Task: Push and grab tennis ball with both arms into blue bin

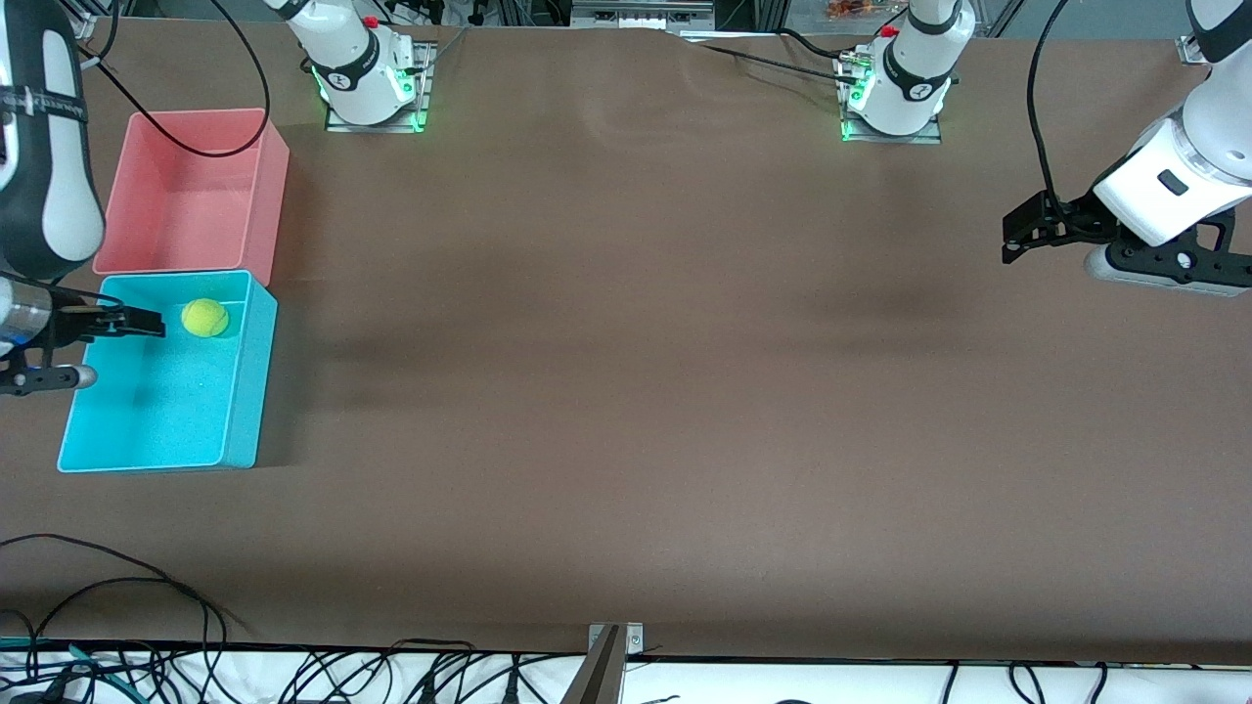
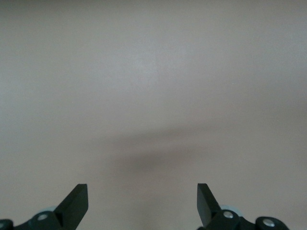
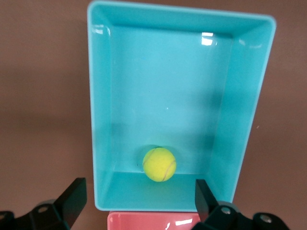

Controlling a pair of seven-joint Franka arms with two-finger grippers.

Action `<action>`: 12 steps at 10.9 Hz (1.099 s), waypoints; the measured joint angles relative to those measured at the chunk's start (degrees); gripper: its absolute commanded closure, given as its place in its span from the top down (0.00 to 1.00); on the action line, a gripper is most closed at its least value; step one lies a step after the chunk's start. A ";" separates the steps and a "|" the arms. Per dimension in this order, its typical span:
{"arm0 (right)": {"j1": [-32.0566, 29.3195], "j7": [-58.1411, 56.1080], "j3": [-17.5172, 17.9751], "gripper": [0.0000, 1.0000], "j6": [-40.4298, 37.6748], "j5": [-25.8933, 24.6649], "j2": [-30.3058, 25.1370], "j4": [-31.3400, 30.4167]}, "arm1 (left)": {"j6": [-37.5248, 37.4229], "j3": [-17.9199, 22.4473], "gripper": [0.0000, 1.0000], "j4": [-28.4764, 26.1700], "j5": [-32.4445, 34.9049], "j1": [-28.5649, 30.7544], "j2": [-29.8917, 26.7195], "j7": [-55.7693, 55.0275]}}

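The tennis ball (image 1: 204, 318) lies inside the blue bin (image 1: 250, 391), close to the wall that adjoins the pink tub. My right gripper (image 1: 147, 323) hangs open over that bin, just beside the ball and not touching it. In the right wrist view the ball (image 3: 159, 164) rests on the floor of the bin (image 3: 98, 105), with the right gripper (image 3: 139, 199) spread wide above it and nothing between its fingers. My left gripper (image 1: 1009, 242) is open over bare table at the left arm's end, and the left wrist view shows the left gripper (image 2: 141, 203) holding nothing.
A pink tub (image 1: 276, 176) of the same shape stands against the blue bin, farther from the front camera, its rim (image 3: 144, 221) showing in the right wrist view. Loose cables (image 1: 117, 587) trail along the table's near edge.
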 measured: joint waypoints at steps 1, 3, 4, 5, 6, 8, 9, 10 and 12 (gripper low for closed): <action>0.11 0.00 0.82 1.00 -2.63 0.00 -0.13 3.09 | 0.00 0.01 1.00 0.00 0.00 0.00 0.01 0.00; 0.41 2.64 1.65 1.00 -7.64 1.64 -0.39 9.28 | 0.00 0.01 1.00 0.00 0.00 0.00 0.02 0.00; 0.43 3.37 1.67 1.00 -8.82 2.99 -0.62 11.32 | 0.00 0.01 1.00 0.00 0.00 0.00 0.02 0.00; 0.43 4.15 1.68 1.00 -9.13 3.88 -0.85 12.89 | 0.00 0.01 1.00 0.00 0.00 0.00 0.03 0.00; 0.43 4.65 1.68 1.00 -9.19 4.22 -1.25 13.95 | 0.00 0.01 1.00 0.00 0.00 0.00 0.03 0.00; 0.44 5.04 2.58 1.00 -9.27 4.39 -3.10 14.64 | 0.00 0.02 1.00 -0.01 0.00 0.00 0.04 0.00; 0.81 5.18 3.13 1.00 -9.84 4.45 -4.84 14.50 | 0.00 0.02 1.00 -0.01 0.00 0.00 0.06 0.00; 1.75 5.38 3.45 1.00 -10.55 4.51 -7.00 13.48 | 0.00 0.02 1.00 -0.01 0.00 0.00 0.07 0.00; 4.51 8.16 3.07 1.00 -10.92 4.52 -12.43 8.66 | 0.00 0.02 1.00 -0.01 0.00 0.00 0.10 0.00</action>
